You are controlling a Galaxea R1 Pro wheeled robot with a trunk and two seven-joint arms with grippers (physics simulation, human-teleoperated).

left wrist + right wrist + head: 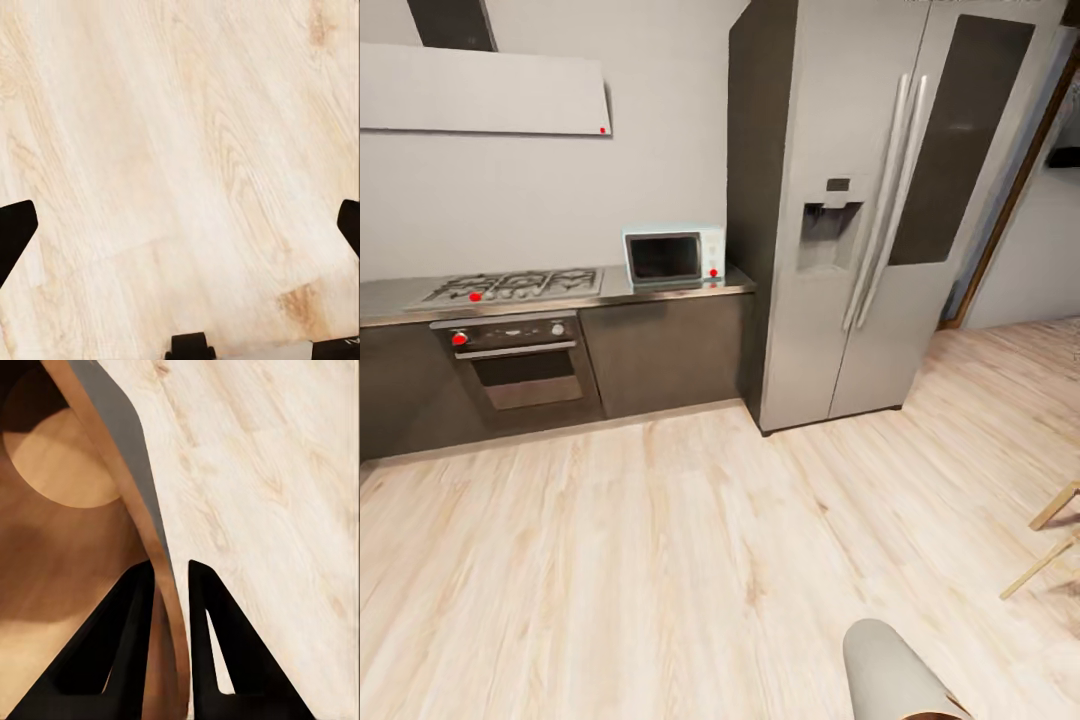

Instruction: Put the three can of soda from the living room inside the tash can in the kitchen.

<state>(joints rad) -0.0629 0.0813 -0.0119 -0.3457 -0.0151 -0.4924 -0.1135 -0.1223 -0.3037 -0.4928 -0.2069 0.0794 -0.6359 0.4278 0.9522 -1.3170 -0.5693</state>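
Fingers point(169, 585) astride tash can point(67, 547) rim, near fridge point(860, 210)

A smooth, rounded, pale grey trash can with a matte finish, a right gripper point(171, 577) made of two matte black, wedge-shaped fingers with triangular cut-outs, and a left gripper point(180, 225) with black fingertips and a small black base part.
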